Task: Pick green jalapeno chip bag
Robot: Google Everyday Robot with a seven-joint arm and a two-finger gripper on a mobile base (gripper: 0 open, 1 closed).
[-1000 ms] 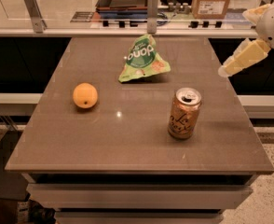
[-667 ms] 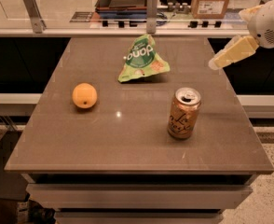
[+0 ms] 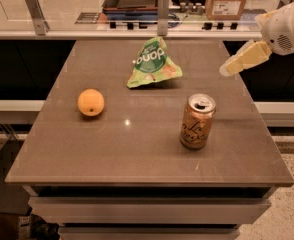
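The brown table (image 3: 137,154) carries three things. The gripper (image 3: 229,67) hangs over its right edge, angled down and leftward; it is wide open. The green jalapeno chip bag (image 3: 153,64) lies at the far middle, well apart from the gripper. The opened drink can (image 3: 197,121) stands upright nearer, right of centre; the orange (image 3: 91,102) sits left

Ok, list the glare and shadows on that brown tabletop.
Camera view: a small bright glare spot sits on the brown tabletop between the round orange fruit and the copper drink can; soft shadows lie under the fruit and beside the crinkly light-green chip bag; the pale gripper hangs near the table's right edge, away from the bag.
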